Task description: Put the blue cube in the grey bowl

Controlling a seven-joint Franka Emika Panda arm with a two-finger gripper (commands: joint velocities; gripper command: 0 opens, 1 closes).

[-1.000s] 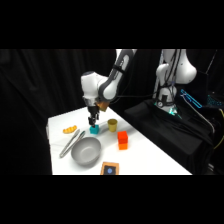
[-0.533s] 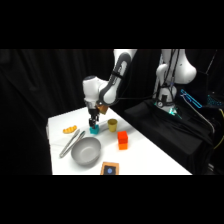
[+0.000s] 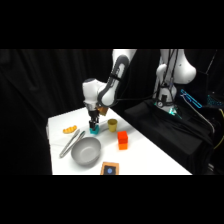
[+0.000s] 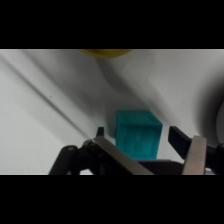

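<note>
Gripper (image 3: 93, 129): lowered straight down over the table, its fingers spread apart with one on each side of the blue cube (image 3: 93, 131); wrist view shows a gap between each fingertip and the cube's sides, so nothing is clamped.
Gripper in wrist view (image 4: 136, 134): left fingertip (image 4: 100, 132) just beside the cube's left face, the right one a little off its right face.
Blue cube in wrist view (image 4: 138, 134): resting on the white table (image 4: 35, 115), between the two fingers, a yellow rim at 12 o'clock from it at the picture's top.
Cube's place in side view: on the table, at about 1 o'clock from the grey bowl (image 3: 85, 151) and near it but apart.
Grey bowl: upright near the table's front edge, nothing visible inside it.
Yellow cup (image 3: 112, 124): at 2 o'clock from the cube, close by.
Orange-red block (image 3: 122, 140): at 3 o'clock from the bowl.
Tongs (image 3: 70, 142): lying at 10 o'clock from the bowl, just beside its rim.
Small orange item (image 3: 69, 130): near the table's left edge, at 9 o'clock from the cube.
Dark card (image 3: 109, 169): at 5 o'clock from the bowl.
</note>
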